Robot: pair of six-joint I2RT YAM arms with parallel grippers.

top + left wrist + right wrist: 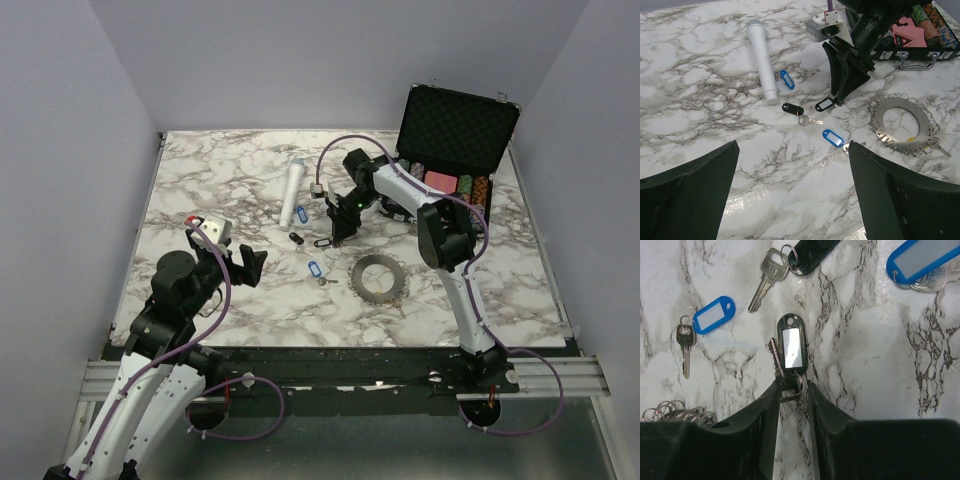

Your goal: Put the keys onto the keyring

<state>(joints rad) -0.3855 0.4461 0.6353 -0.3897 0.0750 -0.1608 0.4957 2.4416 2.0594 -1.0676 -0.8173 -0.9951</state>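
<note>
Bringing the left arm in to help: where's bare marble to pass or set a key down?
Free: marble between the table's left edge and the white tube; the near strip in front of the ring. Crowded: between tube and ring, four loose keys and the right jaws.

Blue- and black-tagged keys (pixel 792 108) scattered — toothed grey keyring (pixel 900 102) flat nearby.

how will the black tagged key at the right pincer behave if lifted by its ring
Likely floppy: the black tag and its key join only at a small ring, so both would probably dangle and swing. Seemingly light; the thin ring may slip in the right pincer.
</note>
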